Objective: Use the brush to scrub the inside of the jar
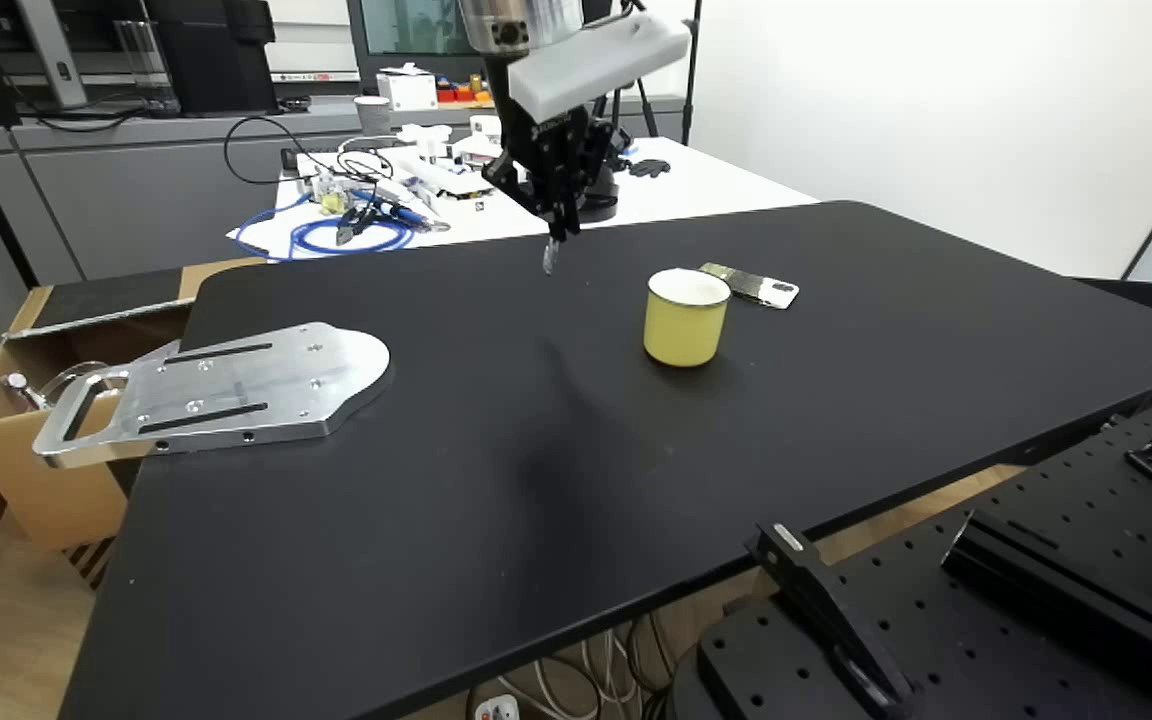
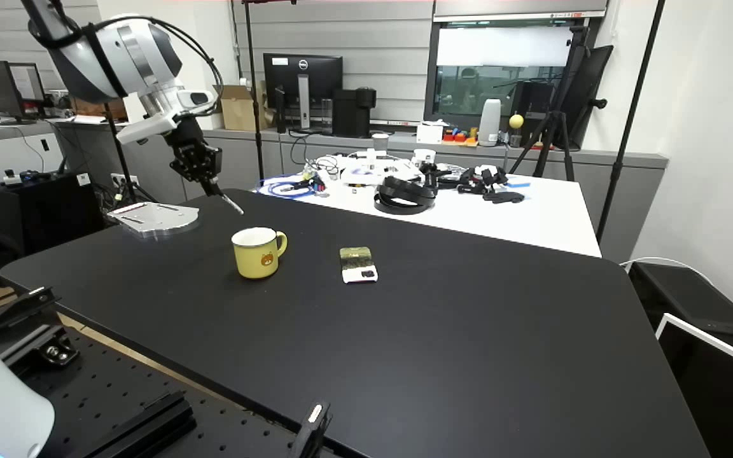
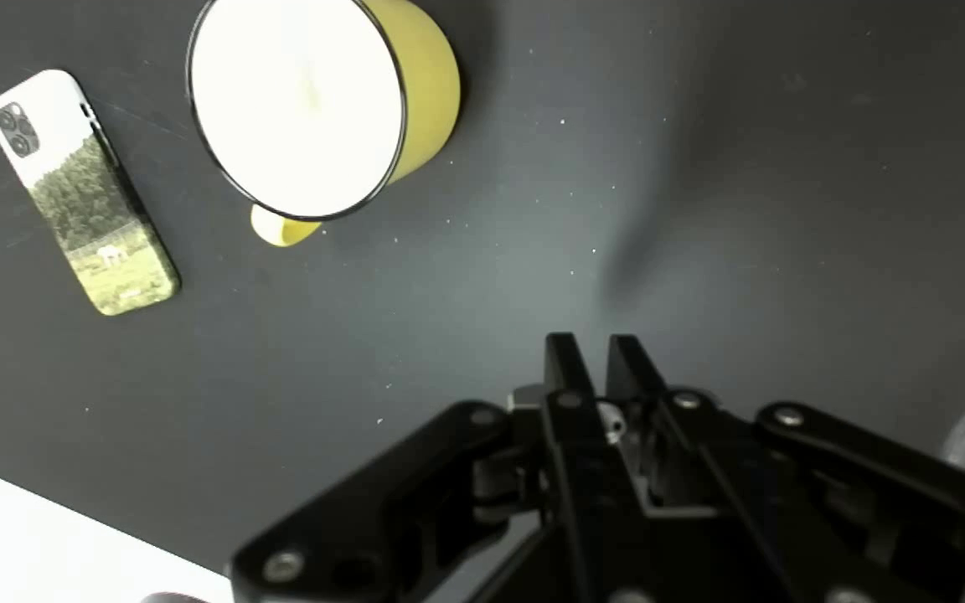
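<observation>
Brush (image 1: 550,257) gripped in my claw (image 1: 562,226), jar (image 1: 684,322) seemingly awaiting its scrub.
In an exterior view I hang over the black table (image 1: 416,540), clenched on the brush, its pale tip pointing down, well apart from the jar, which stands upright near a phone (image 1: 748,285). In an exterior view the brush (image 2: 233,204) slants down out of my grasp, touching neither the metal plate (image 2: 155,217) nor the jar. In the wrist view my jaws sit close together with something whitish between them, probably the brush; the jar's inside is lost in glare. I judge the pick-up done; left, it seems, are bringing the brush over the jar's mouth, lowering it in and scrubbing the inside.
</observation>
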Robot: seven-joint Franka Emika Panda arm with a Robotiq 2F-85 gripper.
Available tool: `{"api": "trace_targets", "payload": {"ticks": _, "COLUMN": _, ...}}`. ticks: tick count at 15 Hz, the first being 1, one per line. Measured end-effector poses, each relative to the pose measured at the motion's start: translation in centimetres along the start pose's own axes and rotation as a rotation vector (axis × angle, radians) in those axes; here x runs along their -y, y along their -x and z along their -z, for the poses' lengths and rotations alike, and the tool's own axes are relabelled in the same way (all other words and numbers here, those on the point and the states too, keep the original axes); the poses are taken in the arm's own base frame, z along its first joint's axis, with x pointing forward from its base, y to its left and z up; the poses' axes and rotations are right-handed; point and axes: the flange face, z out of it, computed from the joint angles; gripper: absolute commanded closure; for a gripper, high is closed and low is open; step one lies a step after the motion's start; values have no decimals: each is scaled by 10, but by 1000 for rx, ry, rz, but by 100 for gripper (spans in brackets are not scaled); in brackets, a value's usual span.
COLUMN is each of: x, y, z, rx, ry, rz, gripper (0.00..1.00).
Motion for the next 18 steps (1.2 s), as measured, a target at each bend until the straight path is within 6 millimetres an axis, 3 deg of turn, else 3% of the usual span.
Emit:
{"api": "trace_targets", "payload": {"ticks": 9, "x": 9, "y": 28, "z": -84, "rx": -86, "ry": 41, "rz": -122, "gripper": 97}}
{"api": "trace_targets", "payload": {"ticks": 18, "x": 20, "y": 48, "z": -136, "rx": -12, "ry": 72, "rz": -151, "gripper": 97}}
